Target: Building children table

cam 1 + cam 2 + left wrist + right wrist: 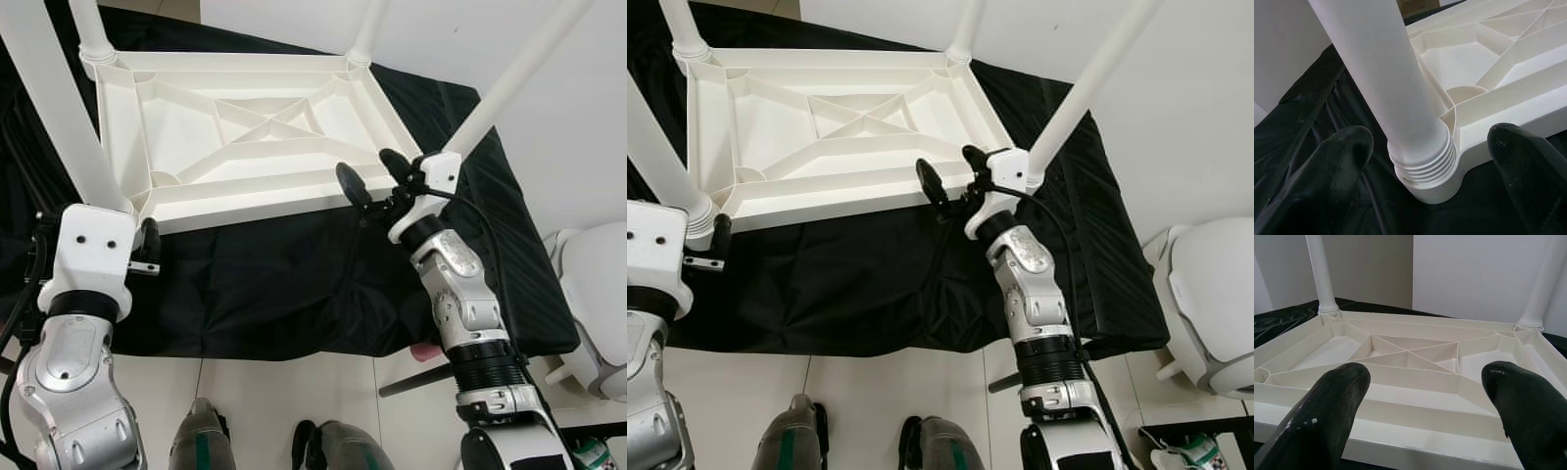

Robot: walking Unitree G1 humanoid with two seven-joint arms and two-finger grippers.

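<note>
R claw: our right gripper [374,174], two long black fingers spread wide, nothing between them. It sits at the near-right corner of the upturned white plastic tabletop [257,137], w/ one finger [353,182] over the near rim and the other nearer the corner leg.
R arm pose: silver forearm rises from bottom right, wrist bent fwd toward the top's near edge; a black cable runs along it.
R wrist view: both black fingers [1327,421] apart, looking across the ribbed underside of the top.
L claw: our left gripper [1435,161] open too, fingers either side of the near-left white round leg [1386,83] at its base, not touching it as far as we can see.
L arm pose: silver forearm comes up from bottom left, white wrist block close against that leg.
Tabletop look: white moulded plastic, lying underside up; raised ribs form an X in the middle w/ diagonal braces to the corners, round socket at each corner.
Legs: four white tubes standing up from the corners; near-left one has a ribbed collar [1425,169] seated in its socket.
Where it is: on a black cloth [274,274] spread over a low surface, just ahead of us.
Other: pale tiled floor [294,387] near us, white wall [578,127] on the right.
</note>
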